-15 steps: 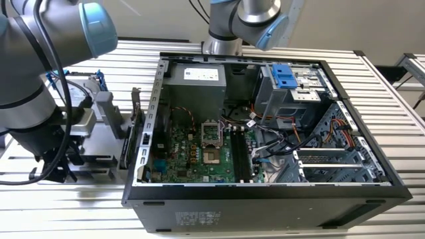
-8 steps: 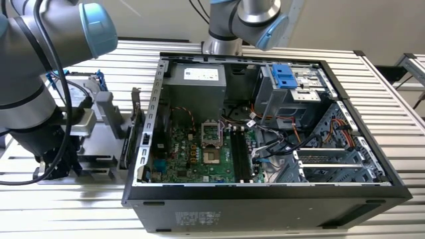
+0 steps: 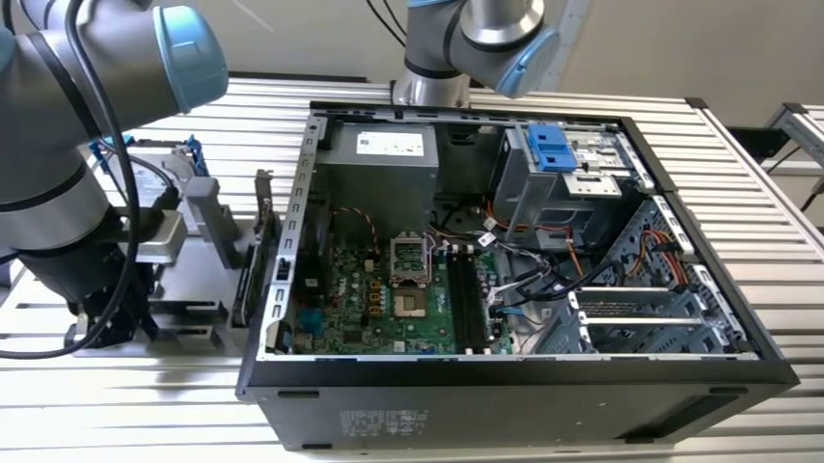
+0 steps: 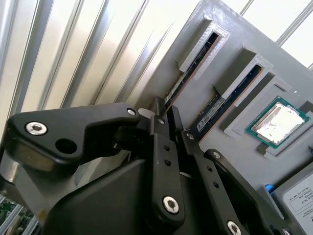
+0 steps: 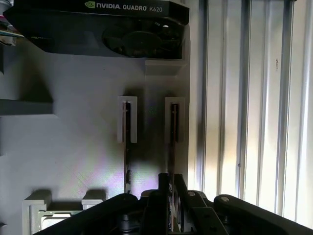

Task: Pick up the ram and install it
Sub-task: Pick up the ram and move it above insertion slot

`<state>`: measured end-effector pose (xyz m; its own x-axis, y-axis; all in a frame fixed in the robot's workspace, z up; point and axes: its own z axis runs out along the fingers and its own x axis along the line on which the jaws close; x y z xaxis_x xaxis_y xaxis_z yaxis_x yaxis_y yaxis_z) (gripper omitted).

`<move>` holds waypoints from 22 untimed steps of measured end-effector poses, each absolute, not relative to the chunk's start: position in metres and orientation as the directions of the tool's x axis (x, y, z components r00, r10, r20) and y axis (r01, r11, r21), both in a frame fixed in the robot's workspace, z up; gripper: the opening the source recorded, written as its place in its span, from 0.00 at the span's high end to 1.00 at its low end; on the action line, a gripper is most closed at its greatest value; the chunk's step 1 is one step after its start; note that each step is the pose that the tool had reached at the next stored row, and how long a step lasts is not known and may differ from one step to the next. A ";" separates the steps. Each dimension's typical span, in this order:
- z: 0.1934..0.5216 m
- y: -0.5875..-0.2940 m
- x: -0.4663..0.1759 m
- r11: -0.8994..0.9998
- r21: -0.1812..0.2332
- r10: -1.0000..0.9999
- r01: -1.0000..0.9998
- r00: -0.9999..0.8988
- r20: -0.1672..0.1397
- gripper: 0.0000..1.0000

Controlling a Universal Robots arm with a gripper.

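1. My tool (image 5: 171, 180) is open to a narrow gap, its two fingers (image 5: 164, 182) on either side of the ram (image 5: 173, 132) at one end of the stick.
2. The second wrist view shows the same: the tool (image 4: 166, 111) is open around the ram (image 4: 182, 84), whose far end runs under a small grey bracket.
3. The ram stands on edge in its groove in the grey holder (image 5: 73, 137), in the groove nearest the holder's edge, just beside the ribbed desk (image 5: 254, 98).
4. A second stick (image 5: 126, 142) stands in the next groove, parallel to the ram and apart from my tool.
5. Beyond that second stick (image 4: 225, 100), a square chip (image 4: 279, 122) lies flat in its own recess in the holder (image 4: 205, 78).
6. A dark card (image 5: 98, 24) rests on the holder past the far ends of both sticks.
7. In the exterior view my arm (image 3: 52, 145) reaches down over the holder (image 3: 187, 289), at 9 o'clock from the open case (image 3: 515, 386).
8. Inside the case, the board (image 3: 373, 299) lies flat, with its black slots (image 3: 466, 304) at 3 o'clock from the processor socket.
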<state>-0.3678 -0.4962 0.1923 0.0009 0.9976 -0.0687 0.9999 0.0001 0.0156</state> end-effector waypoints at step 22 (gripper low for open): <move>0.193 -0.496 -0.368 0.000 0.016 0.998 1.000 0.001 -0.069 1.00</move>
<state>-0.3678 -0.4961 0.1934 0.0009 0.9976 -0.0689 0.9999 0.0002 0.0156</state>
